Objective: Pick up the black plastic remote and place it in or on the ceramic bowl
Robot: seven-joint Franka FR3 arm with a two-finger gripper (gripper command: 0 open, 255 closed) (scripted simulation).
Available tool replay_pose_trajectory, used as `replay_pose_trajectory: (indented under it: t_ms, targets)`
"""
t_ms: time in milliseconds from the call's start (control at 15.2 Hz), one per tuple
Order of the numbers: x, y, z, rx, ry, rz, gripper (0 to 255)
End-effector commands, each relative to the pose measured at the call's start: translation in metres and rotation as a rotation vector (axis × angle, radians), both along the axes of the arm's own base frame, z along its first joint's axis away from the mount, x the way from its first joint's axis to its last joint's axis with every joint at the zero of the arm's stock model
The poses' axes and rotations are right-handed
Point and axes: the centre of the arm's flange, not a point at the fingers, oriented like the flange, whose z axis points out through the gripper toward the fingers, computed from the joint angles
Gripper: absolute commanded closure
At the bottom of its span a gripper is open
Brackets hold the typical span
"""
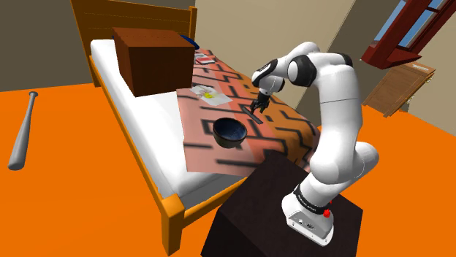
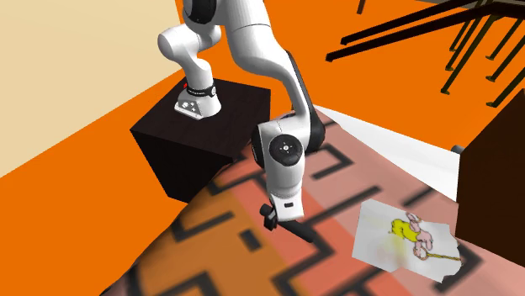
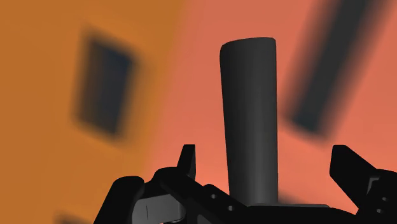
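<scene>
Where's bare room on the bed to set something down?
Bare: the white mattress strip between the edge of the blanket and the wooden side rail; also the blanket patch between the bowl and the paper. Crowded: the head end under the brown box, and around the tool, open over the remote.

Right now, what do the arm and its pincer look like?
The arm has glossy white rounded links with dark bands at the joints, a grey disc on its wrist and a red button at its base. The pincer is all black.
</scene>
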Motion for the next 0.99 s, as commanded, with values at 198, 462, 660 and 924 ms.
replay_pose_trajectory:
  t_ms: [198, 462, 660, 924]
  targets:
    - [0.001, 0.001, -0.027, 0.000, 0.000, -0.001, 0]
    - [0.002, 0.001, -0.030, 0.000, 0.000, -0.001, 0]
    - [0.002, 0.001, -0.030, 0.000, 0.000, -0.001, 0]
    - [0.002, 0.001, -0.030, 0.000, 0.000, -0.001, 255]
